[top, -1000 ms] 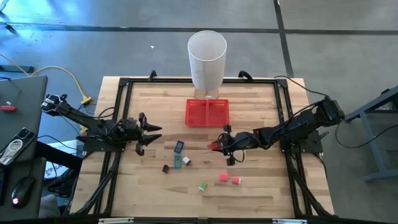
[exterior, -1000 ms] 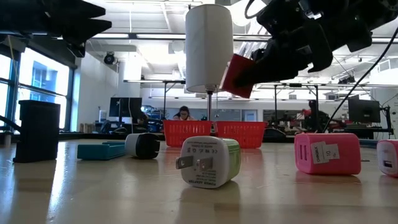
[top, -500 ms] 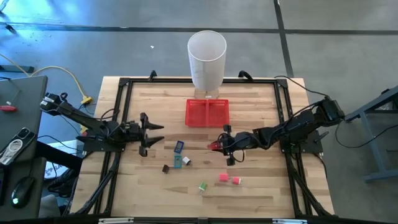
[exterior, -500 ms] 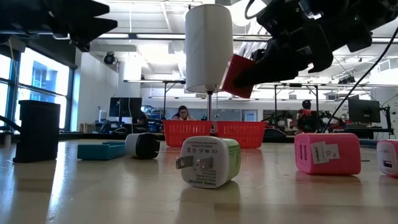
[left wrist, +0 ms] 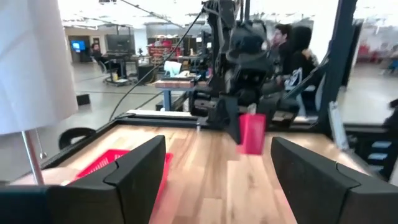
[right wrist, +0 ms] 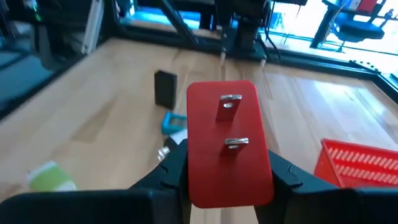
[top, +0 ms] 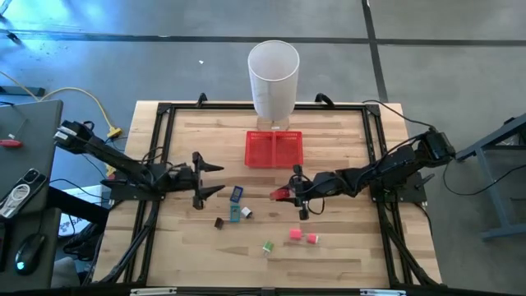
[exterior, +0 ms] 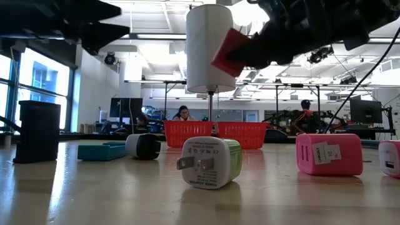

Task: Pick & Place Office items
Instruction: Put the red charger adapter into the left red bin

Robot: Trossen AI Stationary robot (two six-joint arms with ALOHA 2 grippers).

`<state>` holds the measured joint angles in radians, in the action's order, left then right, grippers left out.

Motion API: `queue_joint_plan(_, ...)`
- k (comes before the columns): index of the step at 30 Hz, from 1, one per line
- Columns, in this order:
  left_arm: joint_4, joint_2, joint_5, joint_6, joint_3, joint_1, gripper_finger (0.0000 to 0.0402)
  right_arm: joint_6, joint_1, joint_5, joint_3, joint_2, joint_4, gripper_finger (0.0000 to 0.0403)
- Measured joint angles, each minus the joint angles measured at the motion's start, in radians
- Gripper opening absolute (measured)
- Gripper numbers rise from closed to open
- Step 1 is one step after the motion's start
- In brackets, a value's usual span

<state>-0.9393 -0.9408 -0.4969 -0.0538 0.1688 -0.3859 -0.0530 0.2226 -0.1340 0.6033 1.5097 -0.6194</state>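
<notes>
Wooden table [top: 345, 247], open workshop behind. Red mesh tray [top: 274, 149] at the far centre, white cylindrical lamp [top: 273, 78] beyond it. Right gripper [top: 289, 194]: clamped on a red plug adapter [right wrist: 229, 151], raised off the table near the tray. Left gripper [top: 212, 178]: fingers spread wide, empty, high above the table. Dark brown [top: 219, 223], teal-white [top: 240, 213], green-white [top: 268, 246] and two pink [top: 302, 237] adapters lie loose on the near boards.

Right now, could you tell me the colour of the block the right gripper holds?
Red; right wrist view.

You see a red mesh two-compartment tray [top: 274, 149] mid-table, a tall white cylindrical lamp [top: 274, 78] just behind it, people seated [exterior: 184, 114] far beyond the light wooden table [top: 345, 247].
</notes>
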Motion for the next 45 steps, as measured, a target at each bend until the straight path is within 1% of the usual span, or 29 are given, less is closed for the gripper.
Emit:
queue_joint_plan(3, -0.017, -0.114, 0.001, -0.064, 0.061, 0.0, 0.0284, 0.007, 0.0, 0.001, 0.0, 0.0, -0.01, 0.0107)
queue_joint_plan(8, -0.02, -0.301, -0.005, -0.179, 0.204, 0.0, 0.0284, 0.008, 0.0, 0.0, 0.0, 0.0, -0.015, 0.0107)
queue_joint_plan(10, -0.02, -0.366, -0.01, -0.2, 0.257, 0.0, 0.0285, 0.008, 0.0, 0.0, 0.0, 0.0, -0.022, 0.0107)
queue_joint_plan(14, -0.02, -0.469, -0.01, -0.193, 0.347, 0.012, 0.0285, 0.008, 0.0, -0.001, 0.0, 0.001, -0.038, 0.0107)
queue_joint_plan(20, -0.02, -0.589, -0.01, -0.117, 0.445, 0.047, 0.0285, 0.008, 0.0, -0.024, 0.0, 0.001, -0.044, 0.0107)
queue_joint_plan(27, -0.046, -0.675, 0.015, -0.102, 0.52, 0.075, 0.0285, 0.008, 0.0, -0.024, 0.0, 0.001, -0.045, 0.0107)
queue_joint_plan(32, -0.07, -0.727, 0.064, -0.088, 0.557, 0.094, 0.0285, 0.007, 0.0, -0.024, 0.0, 0.001, -0.047, 0.0107)
queue_joint_plan(35, -0.109, -0.758, 0.076, -0.082, 0.564, 0.101, 0.0285, 0.007, 0.0, -0.024, 0.0, 0.001, -0.048, 0.0107)
queue_joint_plan(39, -0.17, -0.78, 0.076, -0.111, 0.565, 0.1, 0.0285, 0.006, 0.0, -0.024, 0.0, 0.001, -0.048, 0.0107)
queue_joint_plan(45, -0.172, -0.791, 0.08, -0.104, 0.564, 0.108, 0.0285, 0.005, 0.0, -0.02, 0.0, 0.001, -0.055, 0.0107)
